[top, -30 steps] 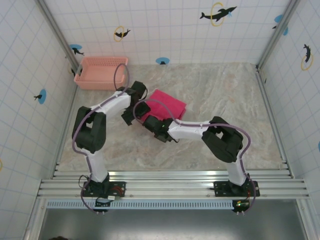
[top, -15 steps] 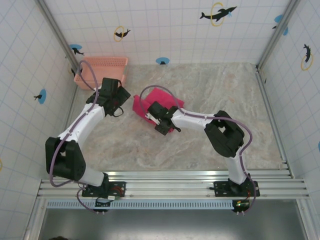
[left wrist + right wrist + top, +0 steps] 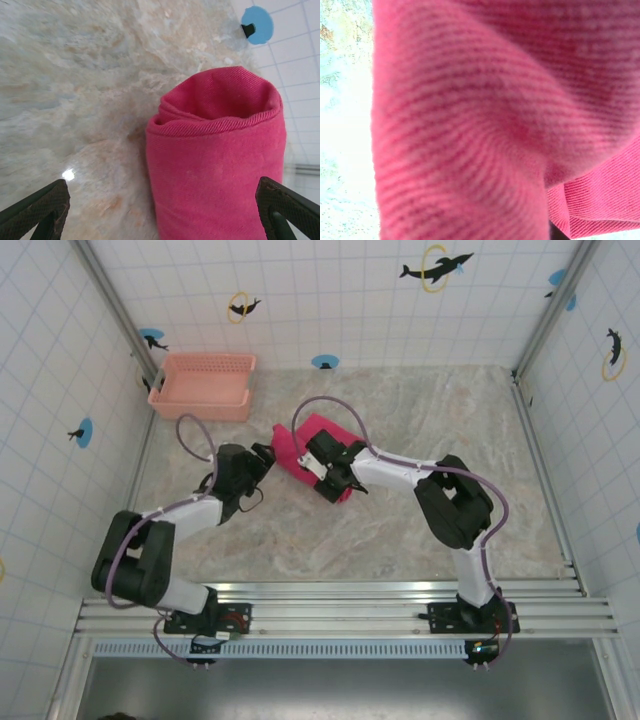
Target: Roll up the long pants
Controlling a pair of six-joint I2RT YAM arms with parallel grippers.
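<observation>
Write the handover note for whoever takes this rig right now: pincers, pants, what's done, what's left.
Left pincer: open, aimed at one end of the long pants.
Right pincer: down on the pants, cloth against its camera; grip unclear.
Pants: partly rolled on the table, apart from the basket.
Done: rolling looks only partly finished.
Left: grip the roll's free end with the left pincer, then roll up the rest.

The long pants are recorded as plain magenta-pink with a fine ribbed weave, the basket as pale salmon-pink lattice, the table as marbled beige-grey, and the walls as white grid tile marked with blue discs and black dolphins.
</observation>
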